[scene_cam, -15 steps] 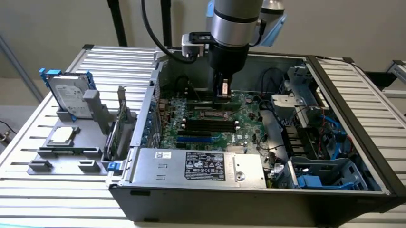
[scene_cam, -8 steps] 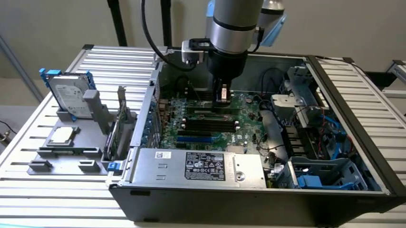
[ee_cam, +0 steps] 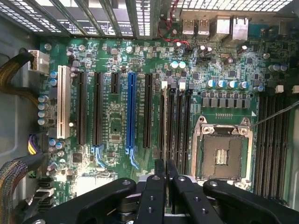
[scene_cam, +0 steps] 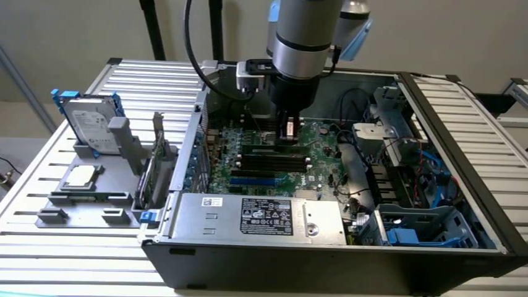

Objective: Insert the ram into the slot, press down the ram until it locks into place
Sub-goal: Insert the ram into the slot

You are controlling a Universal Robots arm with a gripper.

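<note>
**Arm and pincer.** One arm (scene_cam: 305, 31) reaches down from above into an open computer case (scene_cam: 330, 266). Its pincer (ee_cam: 166, 163) hangs low over the motherboard (ee_cam: 112, 116). The two black fingers (ee_cam: 160, 175) are drawn together with only a hairline seam between them. Whether the ram is pinched in that seam cannot be told.

**Memory slots.** Four long, narrow black memory slots (ee_cam: 179, 126) lie parallel and close together. They sit between the expansion sockets and the open processor socket (ee_cam: 223, 156). The fingertips hover above the pair of slots farthest from the processor socket.

**Other board items.** A blue socket (ee_cam: 131, 112) lies parallel to the memory slots, a few sockets away. A white socket (ee_cam: 63, 102) lies further out toward the board's edge.

**Case contents.** A silver power supply (scene_cam: 264, 216) with a printed label lies along the case's near wall in the exterior view.

**Table.** The case stands on a slatted metal table (scene_cam: 49, 260).

**Tray.** A grey tray (scene_cam: 83, 204) sits on the table at the exterior view's left, beside the case. It carries:
- a hard drive (scene_cam: 86, 124), standing on edge;
- a square processor chip (scene_cam: 83, 176), lying flat;
- an expansion card (scene_cam: 157, 164), standing upright at the side nearest the case.
</note>
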